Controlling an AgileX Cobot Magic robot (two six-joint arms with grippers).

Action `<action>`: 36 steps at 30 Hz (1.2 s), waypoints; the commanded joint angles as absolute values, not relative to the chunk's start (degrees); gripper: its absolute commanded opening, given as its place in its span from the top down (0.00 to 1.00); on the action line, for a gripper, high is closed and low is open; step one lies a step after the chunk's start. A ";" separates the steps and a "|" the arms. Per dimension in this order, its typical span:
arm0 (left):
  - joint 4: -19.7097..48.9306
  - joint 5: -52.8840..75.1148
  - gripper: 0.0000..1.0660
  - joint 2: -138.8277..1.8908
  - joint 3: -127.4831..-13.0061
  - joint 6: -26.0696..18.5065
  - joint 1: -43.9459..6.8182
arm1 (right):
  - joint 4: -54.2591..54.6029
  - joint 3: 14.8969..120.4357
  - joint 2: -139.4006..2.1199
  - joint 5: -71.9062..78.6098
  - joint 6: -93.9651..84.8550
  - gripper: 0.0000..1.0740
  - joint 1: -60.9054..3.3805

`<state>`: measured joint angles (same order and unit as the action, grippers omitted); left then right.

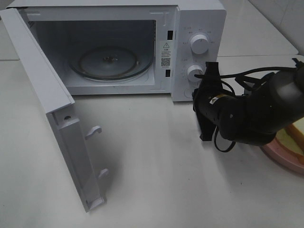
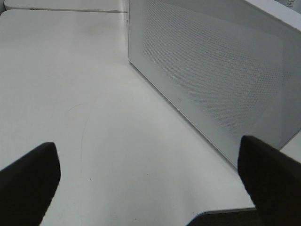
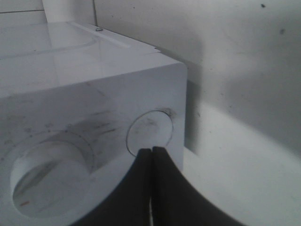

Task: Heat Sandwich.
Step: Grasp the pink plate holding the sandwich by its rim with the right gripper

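Bench: white bench [image 1: 156, 185], white boxy microwave [image 1: 199, 19] open, glass turntable [image 1: 110, 61] bare.
Sandwich: thick white-bread sandwich [image 1: 296, 134] off right on round pink plate [image 1: 284, 158].
Tools: right tool [image 3: 151, 151] pressed together, left tool [image 2: 148, 157] spread.
Left: loading, shutting, heating, I'd say.

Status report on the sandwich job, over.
Left gripper open. Right gripper shut at round button. Sandwich on pink plate, partly hidden. Microwave door open.

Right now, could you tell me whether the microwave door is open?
Open: the door stands swung wide, exposing the glass turntable.
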<state>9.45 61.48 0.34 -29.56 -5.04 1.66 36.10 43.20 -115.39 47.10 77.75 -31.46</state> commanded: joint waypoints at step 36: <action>9.85 61.31 0.09 1.26 -29.45 -4.93 1.60 | 18.56 51.22 -89.38 -30.83 -5.10 0.97 -24.01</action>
<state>9.45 61.48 0.34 -29.56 -5.04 1.66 19.71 49.90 -90.07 -26.99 2.06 -24.24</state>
